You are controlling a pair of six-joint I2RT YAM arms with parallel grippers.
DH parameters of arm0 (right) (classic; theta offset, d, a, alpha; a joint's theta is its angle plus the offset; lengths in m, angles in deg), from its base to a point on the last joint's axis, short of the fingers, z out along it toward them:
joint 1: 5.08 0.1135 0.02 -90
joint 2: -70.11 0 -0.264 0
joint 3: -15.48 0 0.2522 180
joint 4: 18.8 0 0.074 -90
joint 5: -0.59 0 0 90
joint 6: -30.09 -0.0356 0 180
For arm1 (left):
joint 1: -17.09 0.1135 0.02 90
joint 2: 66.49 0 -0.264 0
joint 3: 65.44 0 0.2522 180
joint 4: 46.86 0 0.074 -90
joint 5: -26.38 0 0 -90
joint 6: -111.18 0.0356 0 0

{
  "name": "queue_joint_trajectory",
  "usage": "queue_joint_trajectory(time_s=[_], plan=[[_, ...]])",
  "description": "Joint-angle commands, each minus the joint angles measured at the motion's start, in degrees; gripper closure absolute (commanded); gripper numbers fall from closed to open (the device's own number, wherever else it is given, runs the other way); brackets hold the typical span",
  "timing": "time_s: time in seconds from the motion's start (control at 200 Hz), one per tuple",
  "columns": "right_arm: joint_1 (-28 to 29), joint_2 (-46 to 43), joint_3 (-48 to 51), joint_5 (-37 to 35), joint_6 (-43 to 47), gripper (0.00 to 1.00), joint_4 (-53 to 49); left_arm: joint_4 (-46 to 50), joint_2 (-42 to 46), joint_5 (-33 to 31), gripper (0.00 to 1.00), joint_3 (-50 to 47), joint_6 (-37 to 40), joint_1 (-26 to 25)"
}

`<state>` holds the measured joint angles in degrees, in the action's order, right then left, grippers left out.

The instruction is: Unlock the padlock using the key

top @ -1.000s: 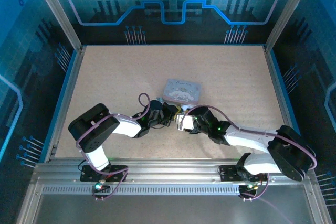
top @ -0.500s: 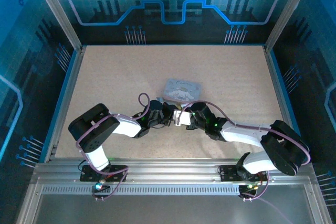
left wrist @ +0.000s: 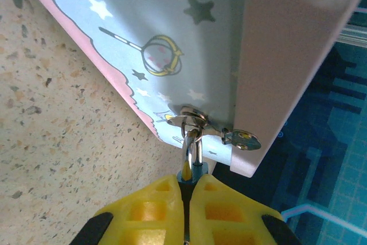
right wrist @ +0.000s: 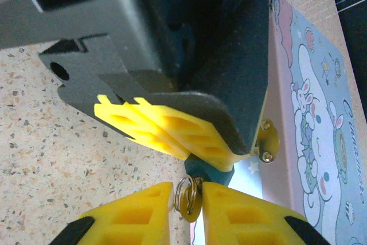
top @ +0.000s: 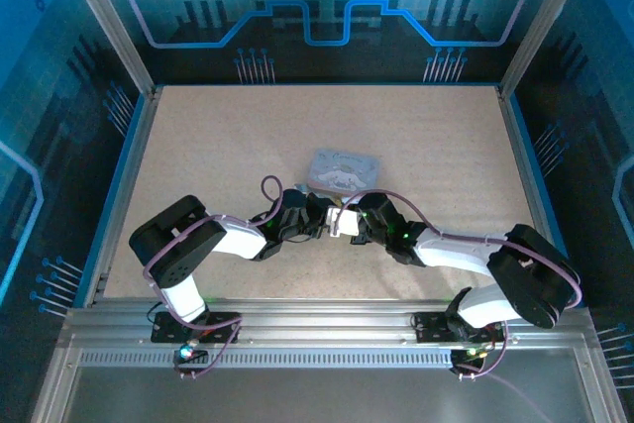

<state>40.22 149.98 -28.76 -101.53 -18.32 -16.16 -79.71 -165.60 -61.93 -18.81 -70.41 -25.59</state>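
**Pincers meet beside one tin**

Two pincers, one padlock, one key and one tin sit on the worktop. The left pincer is pressed together on the padlock, whose silver shackle hooks through the clasp at the edge of the tin. Just beside the padlock's body is the key on its small ring, between the fingers of the closing right pincer. Whether key and padlock touch, I cannot tell.

left claw facing right claw, tin close behind, tabletop open around
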Motion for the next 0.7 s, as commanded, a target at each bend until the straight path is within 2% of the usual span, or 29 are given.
queue_joint_trajectory(time_s=[0.0, 0.105, 0.365, 0.5, 0.695], plan=[[-0.9, 1.1, -1.3, -1.0, -0.8, 0.81, 1.3, -4.4, 0.0, -0.7, 1.00, 0.3, -1.1, -0.5], [-1.0, 1.8, -1.6, -1.7, -0.9, 0.82, 1.3, -4.4, 0.0, -0.7, 1.00, 0.4, -1.2, -0.4], [-1.1, 2.7, -3.0, -3.6, -3.6, 0.94, 0.0, -4.4, 0.0, -0.6, 1.00, 0.4, -1.3, -0.4], [-1.0, 1.8, -4.4, -3.6, -7.5, 0.99, -3.2, -4.4, 0.0, -0.6, 1.00, 0.4, -1.2, -0.4], [-0.8, 1.0, -7.3, -3.2, -14.0, 1.00, -9.0, -4.0, 0.2, -0.5, 1.00, 0.7, -1.0, -0.5]])
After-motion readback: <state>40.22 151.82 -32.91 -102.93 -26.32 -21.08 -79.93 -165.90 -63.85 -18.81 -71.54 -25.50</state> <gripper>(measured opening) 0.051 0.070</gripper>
